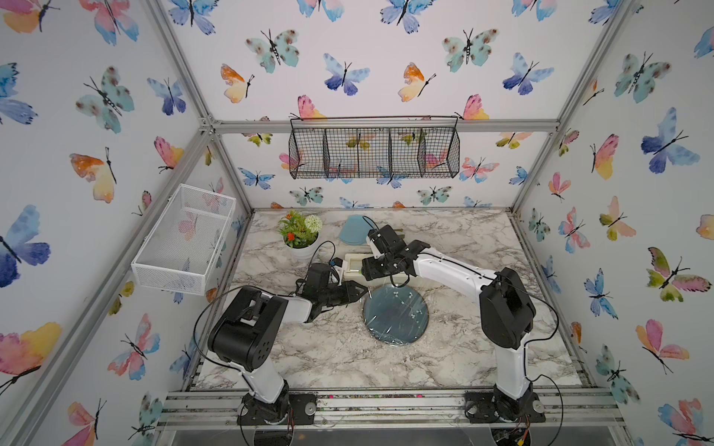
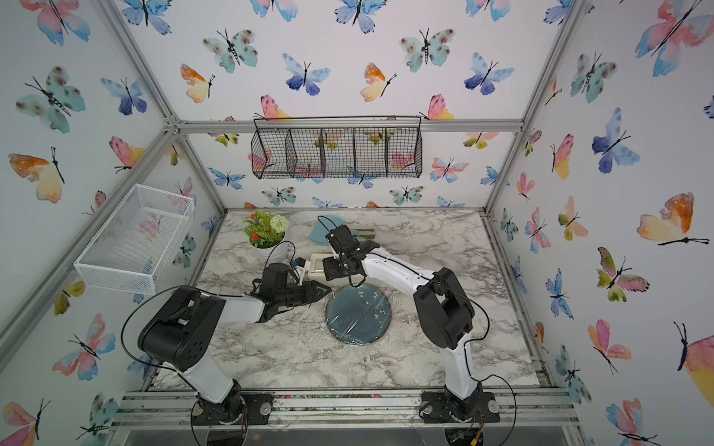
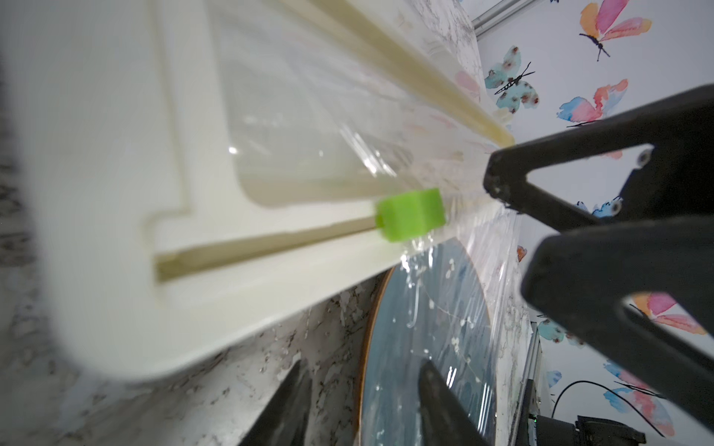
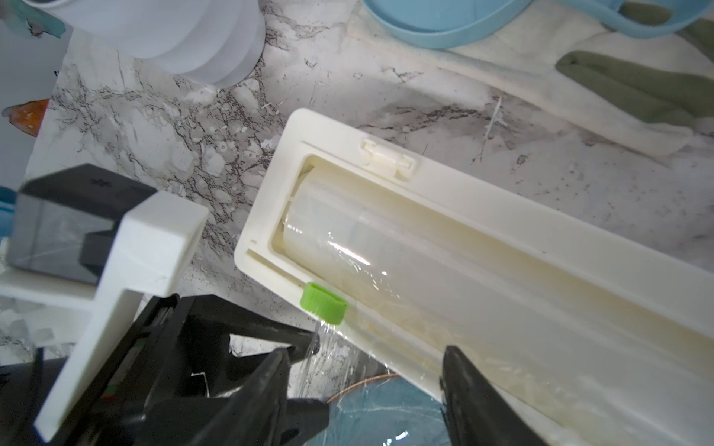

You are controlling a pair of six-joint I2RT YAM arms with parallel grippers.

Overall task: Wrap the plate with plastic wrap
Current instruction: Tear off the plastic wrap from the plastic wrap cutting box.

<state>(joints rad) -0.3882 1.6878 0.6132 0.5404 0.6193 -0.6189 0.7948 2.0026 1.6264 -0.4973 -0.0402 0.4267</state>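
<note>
The plate (image 1: 396, 314) is laid flat on the surface (image 1: 309, 347) just beside the dispenser box (image 4: 483, 216), covered by plastic wrap (image 3: 494, 247), while the left gripper (image 3: 363, 368) and right gripper (image 4: 367, 353) are held spread.

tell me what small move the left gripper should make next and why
Probably nudge the left gripper onto the green slider, ready to push it along the dispenser. The plastic wrap already lies over the plate yet runs unbroken from the dispenser. The slider sits near the end on the left gripper's side, and that gripper's tips are just short of it.
</note>
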